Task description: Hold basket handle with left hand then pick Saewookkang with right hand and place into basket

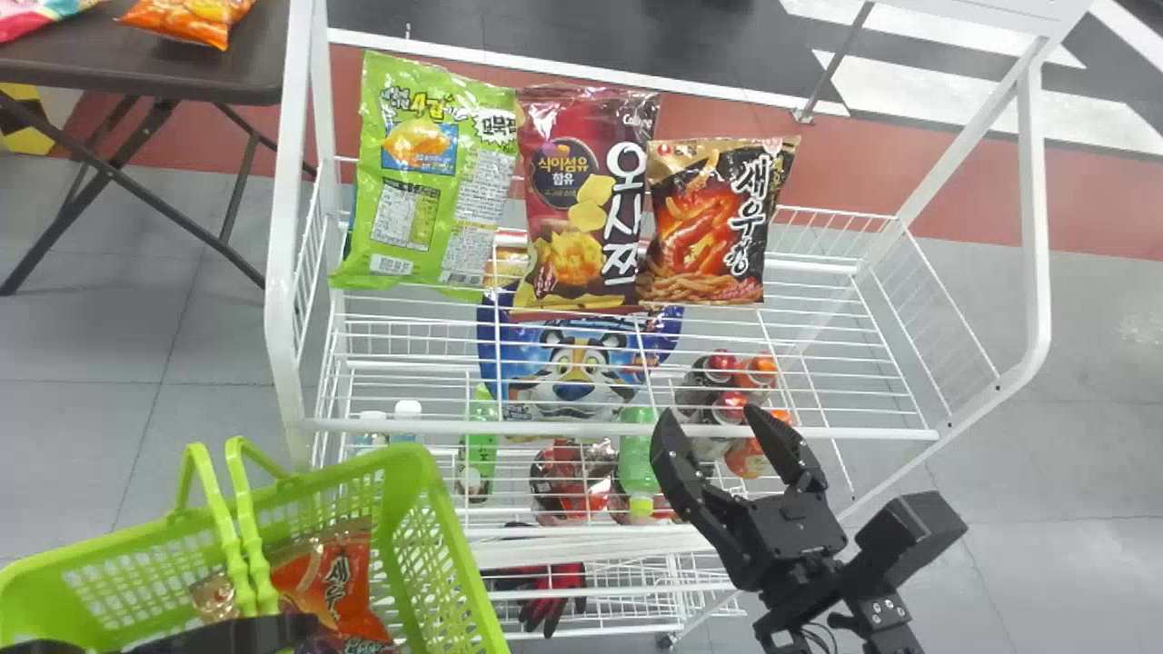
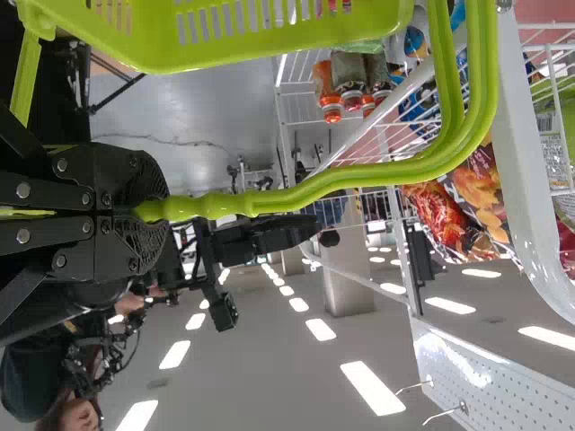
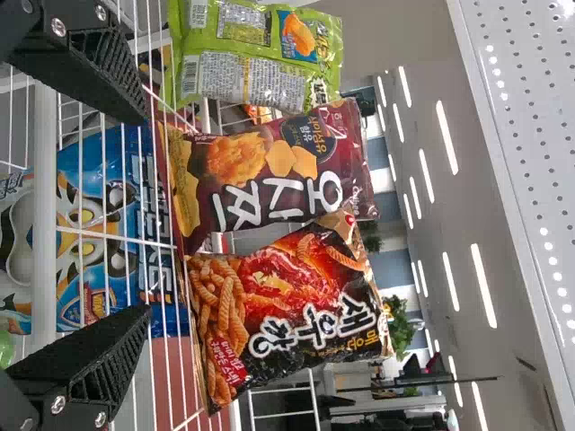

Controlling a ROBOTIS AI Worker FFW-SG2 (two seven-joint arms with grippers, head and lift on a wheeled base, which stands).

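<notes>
The black-and-red glossy Saewookkang bag [image 1: 718, 221] stands at the right end of a row on the upper tier of a white wire shelf [image 1: 854, 372], beside a maroon snack bag [image 1: 581, 195]; a bright green bag [image 1: 432, 173] stands on the maroon one's other side. The right black two-fingered pincer [image 1: 718, 436] has its fingers spread with nothing between them, near the shelf's front rail and apart from the bags. The left black pincer [image 1: 259, 633] is pressed closed on the handles [image 2: 359, 171] of a lime-green plastic basket [image 1: 436, 536].

Farther left, a dark brown table [image 1: 182, 77] on folding legs carries an orange bag [image 1: 195, 20]. The floor [image 1: 100, 354] is grey, with a brick-red band and black-and-white markings beyond the shelf. In the wrist views, long strip lights run along the ceiling, and a green plant [image 3: 397, 323] stands in the room behind.

Shelf wires cross in front of a blue tiger-printed bag [image 1: 572, 363] and red-capped containers [image 1: 727, 400] lower down; what the containers hold is hard to tell. The handles partly cover an orange-red bag [image 1: 336, 581] inside the basket, whose near side is cut off by the head view's bottom edge. A pink-and-white packet [image 1: 32, 16] on the table is cut off too.
</notes>
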